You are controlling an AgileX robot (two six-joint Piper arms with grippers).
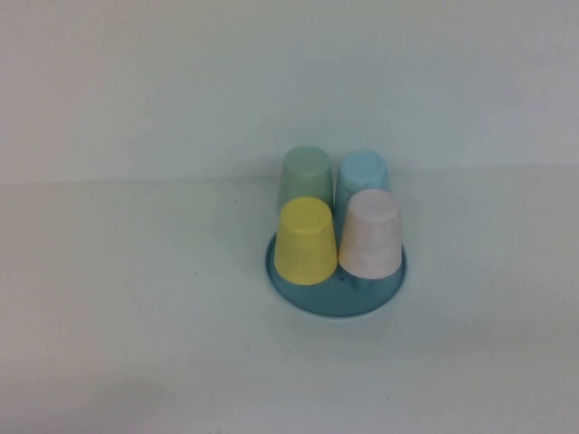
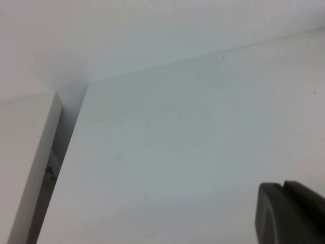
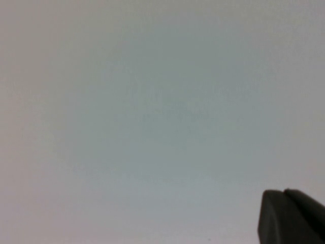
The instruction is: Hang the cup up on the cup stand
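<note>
Item: pale pink cup (image 1: 370,233), tapered, no handle, set upside down at the front right of the cup stand (image 1: 336,306), its closed base uppermost and its wider mouth down toward the tray; it hides whatever it sits over. Stand: round teal-blue tray, of which the front rim and a strip of wall show below the cups. Companion pieces, all inverted likewise: yellow cup (image 1: 306,240) at front left, just beside the pink one; pale green cup (image 1: 305,175) at rear left; light blue cup (image 1: 363,174) at rear right, partly covered by the pink cup. The four stand close together in a two-by-two cluster. No brand, label or lettering can be read on any piece. Support: white table (image 1: 136,316), meeting a white back wall (image 1: 289,72) behind the cluster. Left gripper (image 2: 288,213): seen only in the left wrist view as dark fingertips pressed together, holding nothing, over bare white table near a table edge. Right gripper (image 3: 289,217): dark fingertips likewise pressed together and empty, against a plain white surface
</note>
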